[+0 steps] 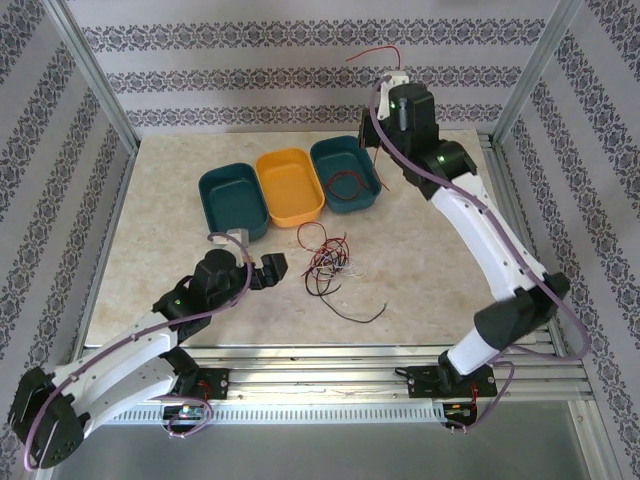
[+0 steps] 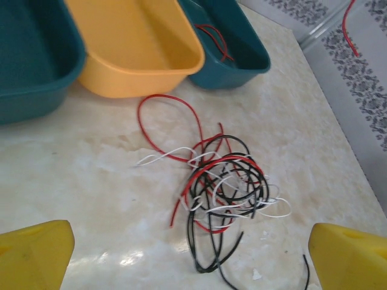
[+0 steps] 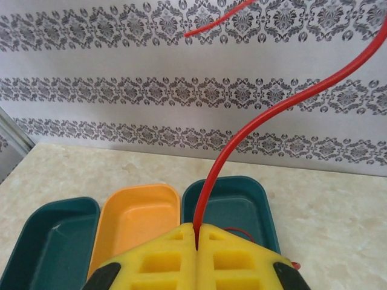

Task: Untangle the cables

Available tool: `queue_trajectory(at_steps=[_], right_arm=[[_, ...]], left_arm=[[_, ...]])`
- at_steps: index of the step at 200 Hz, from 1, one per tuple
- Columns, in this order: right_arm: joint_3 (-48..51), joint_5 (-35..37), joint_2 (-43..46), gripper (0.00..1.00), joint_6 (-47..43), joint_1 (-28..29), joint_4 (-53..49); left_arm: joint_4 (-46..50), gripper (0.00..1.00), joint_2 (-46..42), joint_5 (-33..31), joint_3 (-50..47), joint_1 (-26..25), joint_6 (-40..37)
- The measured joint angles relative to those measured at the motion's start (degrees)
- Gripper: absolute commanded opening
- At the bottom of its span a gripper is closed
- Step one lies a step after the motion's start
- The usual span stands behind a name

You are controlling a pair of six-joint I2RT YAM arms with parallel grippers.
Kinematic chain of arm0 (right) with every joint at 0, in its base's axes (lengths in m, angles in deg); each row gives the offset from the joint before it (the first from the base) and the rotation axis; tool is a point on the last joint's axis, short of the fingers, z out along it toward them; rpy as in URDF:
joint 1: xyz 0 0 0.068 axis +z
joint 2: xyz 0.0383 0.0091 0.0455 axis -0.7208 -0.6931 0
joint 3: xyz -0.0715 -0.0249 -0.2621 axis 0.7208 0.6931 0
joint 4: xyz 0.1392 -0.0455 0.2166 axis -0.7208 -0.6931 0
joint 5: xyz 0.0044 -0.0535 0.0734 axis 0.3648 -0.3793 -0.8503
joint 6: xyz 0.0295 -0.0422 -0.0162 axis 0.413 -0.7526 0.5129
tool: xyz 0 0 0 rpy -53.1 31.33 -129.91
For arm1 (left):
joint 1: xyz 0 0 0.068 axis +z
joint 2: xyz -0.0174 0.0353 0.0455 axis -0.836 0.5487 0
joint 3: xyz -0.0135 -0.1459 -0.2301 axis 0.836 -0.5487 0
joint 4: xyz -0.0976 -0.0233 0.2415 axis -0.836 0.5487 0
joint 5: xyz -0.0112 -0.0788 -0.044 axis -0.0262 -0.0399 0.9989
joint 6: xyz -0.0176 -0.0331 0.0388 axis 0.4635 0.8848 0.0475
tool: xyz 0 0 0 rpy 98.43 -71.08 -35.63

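Note:
A tangle of red, black and white cables (image 1: 327, 262) (image 2: 227, 184) lies on the marble table in front of the trays. My left gripper (image 1: 276, 270) (image 2: 190, 254) is open just left of the tangle, its yellow fingers (image 2: 33, 254) wide apart and holding nothing. My right gripper (image 1: 368, 132) (image 3: 197, 238) hangs raised above the right teal tray (image 1: 345, 172) (image 3: 239, 202), shut on a red cable (image 3: 254, 124) that curls up toward the back wall (image 1: 375, 53). Another red cable (image 1: 345, 183) (image 2: 214, 36) lies inside that tray.
An orange tray (image 1: 290, 186) (image 2: 136, 42) sits in the middle of the row and a second teal tray (image 1: 234, 200) (image 2: 30, 54) to its left. A loose black cable (image 1: 360, 315) lies nearer the front edge. Metal frame posts (image 1: 95, 75) stand at the corners.

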Motion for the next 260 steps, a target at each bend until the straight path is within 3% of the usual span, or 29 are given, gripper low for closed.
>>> queue_trajectory(at_steps=[53, 121, 260], right_arm=[[-13.90, -2.73, -13.18, 0.00, -0.33, -1.66, -0.68], [-29.29, -3.98, -26.51, 0.00, -2.47, -1.66, -3.67], [-29.33, -3.91, -36.76, 0.00, -6.91, -2.40, -1.55]], left_arm=[[7.80, 0.99, -8.83, -4.63, -1.73, 0.00, 0.02], [11.21, 0.99, -10.01, -5.55, -1.73, 0.00, 0.00], [12.13, 0.99, -8.35, -7.04, -1.73, 0.00, -1.14]])
